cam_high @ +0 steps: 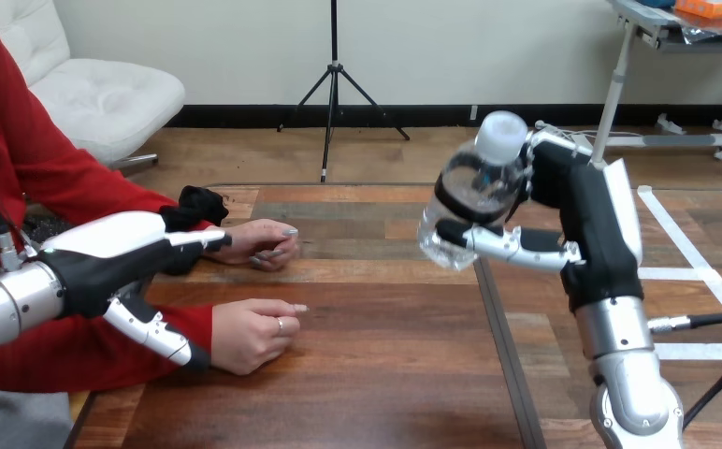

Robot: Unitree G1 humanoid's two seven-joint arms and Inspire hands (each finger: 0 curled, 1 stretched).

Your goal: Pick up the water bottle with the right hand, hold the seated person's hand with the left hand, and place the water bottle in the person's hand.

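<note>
Right hand (558,192) is clamped on the water bottle (474,196), fingers curled round its clear body. It hangs above the table (385,374), tilted, with the white cap up and the base angled down toward the person. My left hand (114,262) reaches straight-fingered over the wrist of the person's farther hand (264,245), thumb hanging by the nearer hand (250,332) — I see no curl round either, so no hold yet. Both of their hands rest on the wood, well to the bottle's left. The bottle must go leftward and down — I judge a palm must turn up first.
</note>
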